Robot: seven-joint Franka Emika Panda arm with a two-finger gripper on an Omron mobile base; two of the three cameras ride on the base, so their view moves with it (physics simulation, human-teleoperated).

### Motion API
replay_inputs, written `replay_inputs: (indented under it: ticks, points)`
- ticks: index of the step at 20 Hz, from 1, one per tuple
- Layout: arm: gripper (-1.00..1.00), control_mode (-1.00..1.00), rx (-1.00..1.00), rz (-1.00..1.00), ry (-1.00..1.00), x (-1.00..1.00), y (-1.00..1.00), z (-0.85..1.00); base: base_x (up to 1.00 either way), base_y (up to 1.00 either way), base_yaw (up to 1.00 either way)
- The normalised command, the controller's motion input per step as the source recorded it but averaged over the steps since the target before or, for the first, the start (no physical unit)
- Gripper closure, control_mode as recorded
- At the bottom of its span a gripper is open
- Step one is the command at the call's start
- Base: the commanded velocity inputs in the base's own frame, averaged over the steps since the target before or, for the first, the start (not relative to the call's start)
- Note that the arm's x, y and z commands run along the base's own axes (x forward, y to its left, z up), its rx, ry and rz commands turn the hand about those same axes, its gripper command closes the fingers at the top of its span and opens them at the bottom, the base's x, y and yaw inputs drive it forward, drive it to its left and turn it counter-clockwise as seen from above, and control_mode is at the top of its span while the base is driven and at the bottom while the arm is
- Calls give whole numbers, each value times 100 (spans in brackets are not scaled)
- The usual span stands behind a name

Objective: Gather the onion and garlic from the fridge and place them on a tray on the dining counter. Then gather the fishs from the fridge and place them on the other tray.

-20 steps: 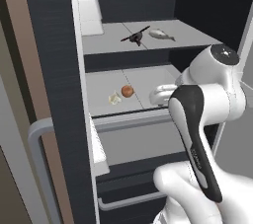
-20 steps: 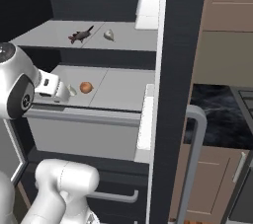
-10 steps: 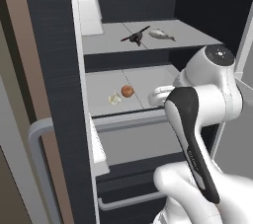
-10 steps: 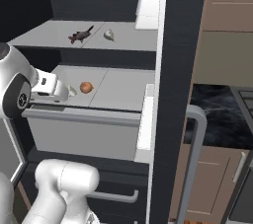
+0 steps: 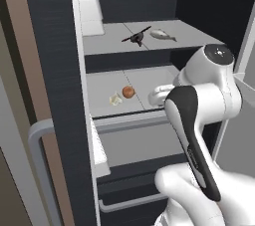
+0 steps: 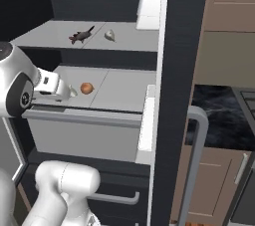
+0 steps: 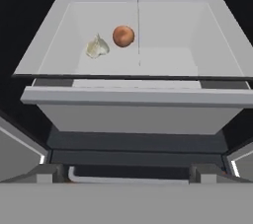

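The fridge (image 5: 55,70) stands open. On its middle pale shelf (image 7: 163,60) the orange-brown onion (image 7: 123,36) (image 5: 128,91) (image 6: 87,88) lies just right of the pale garlic (image 7: 97,47) (image 5: 115,100). My gripper (image 7: 126,174) (image 5: 159,95) (image 6: 62,88) hovers at the shelf's front edge, open, short of both, with nothing between its fingers. One silver-grey fish (image 5: 163,34) (image 6: 109,35) rests on the shelf above, next to a small dark thing (image 5: 136,37) that I cannot identify. The trays and the dining counter are out of view.
A white bin (image 5: 92,13) stands at the upper shelf's door side. A grey drawer (image 7: 133,114) juts out under the middle shelf. The open fridge door with its grey bar handle (image 6: 199,160) flanks the arm. A dark counter (image 6: 219,115) on beige cabinets lies beyond the door.
Almost nothing differs: the arm has shifted only slightly in front of the middle shelf. Onion, garlic and fish lie where they were.
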Motion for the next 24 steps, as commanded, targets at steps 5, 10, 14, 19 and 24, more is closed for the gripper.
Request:
replay_inputs:
  ticks: [5,10,14,19,24]
  points:
    - [-100,-100,-7,0,-8,32,3,0,0,0,0]
    - [-100,-100,-10,0,-7,37,26,-2,0,0,0]
    - [-100,-100,0,0,0,37,10,-12,0,0,0]
    - [-100,-100,0,1,1,8,11,-14,0,0,0]
    - [-100,-100,4,0,-1,2,31,-30,0,0,0]
